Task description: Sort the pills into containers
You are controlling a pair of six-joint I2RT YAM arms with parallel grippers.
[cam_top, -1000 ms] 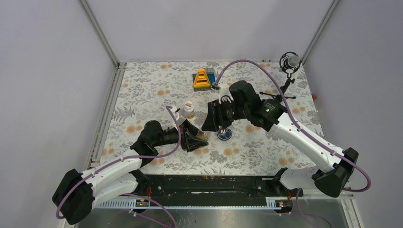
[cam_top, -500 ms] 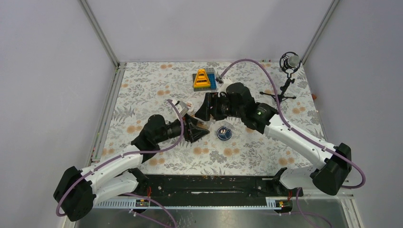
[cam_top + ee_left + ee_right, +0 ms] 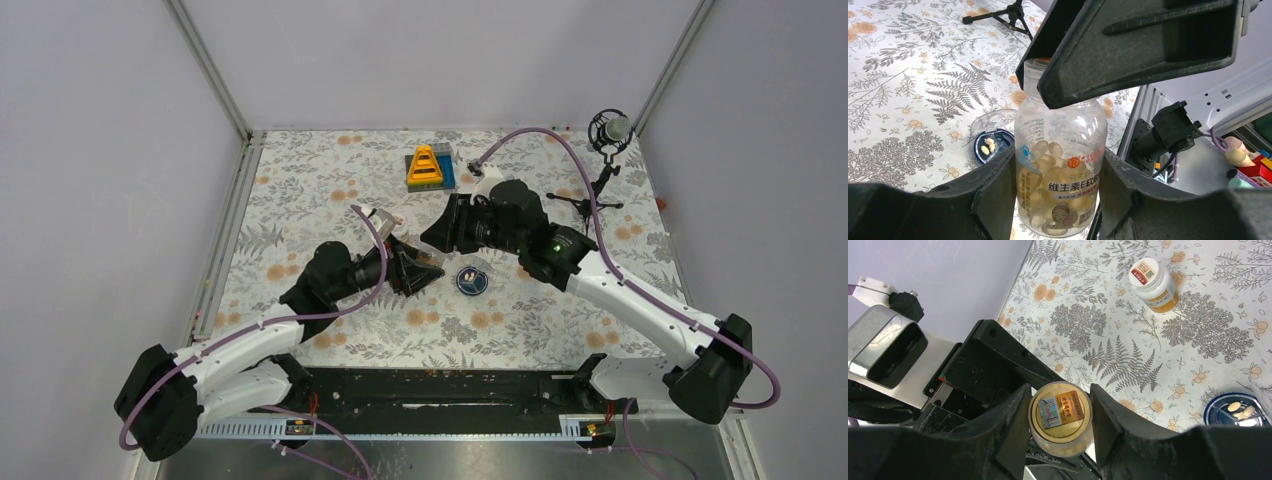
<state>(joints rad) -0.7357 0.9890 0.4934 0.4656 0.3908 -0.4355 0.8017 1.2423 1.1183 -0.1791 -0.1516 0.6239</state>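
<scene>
Only the left wrist view shows what is in the clear pill bottle (image 3: 1060, 145): pale yellow softgels (image 3: 1048, 155) fill its lower part. The left fingers (image 3: 993, 197) are clamped on its sides. From the right wrist view, the right fingers (image 3: 1008, 440) press its labelled cap (image 3: 1060, 412) from both sides. On the tabletop (image 3: 1198, 335), a white-capped bottle (image 3: 1152, 284) stands well apart, and the dark-blue dish (image 3: 1215, 412) holds a few pale pills (image 3: 1240, 409).

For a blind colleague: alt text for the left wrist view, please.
A clear bottle of pale yellow softgels is clamped in the left gripper while the right gripper pinches its top. Beyond it, a small blue dish with a few pills sits on floral tablecloth.
</scene>
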